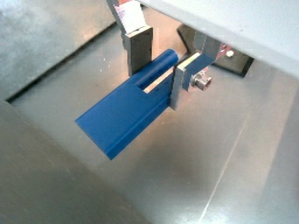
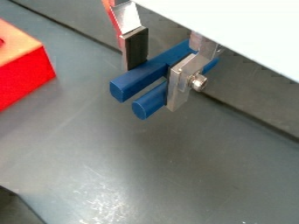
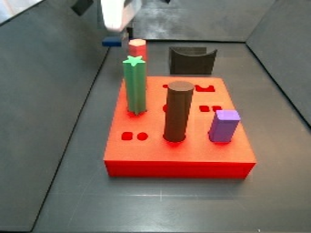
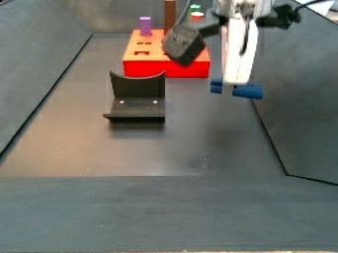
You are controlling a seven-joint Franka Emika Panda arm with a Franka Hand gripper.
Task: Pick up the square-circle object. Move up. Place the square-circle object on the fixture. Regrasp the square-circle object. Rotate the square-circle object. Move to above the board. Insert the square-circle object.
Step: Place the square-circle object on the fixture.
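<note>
The square-circle object is a bright blue piece with a boxy body and two narrower prongs. My gripper is shut on it, one silver finger on each side, as both wrist views show. In a side view the gripper hangs above the dark floor with the blue piece at its tip. It is off to the side of the fixture and apart from it. The red board lies beyond the fixture. In that view the gripper is high beside the board's near corner.
On the board stand a green star-topped post, a tall dark brown cylinder and a purple block. A corner of the board shows in a wrist view. Dark sloping walls enclose the floor.
</note>
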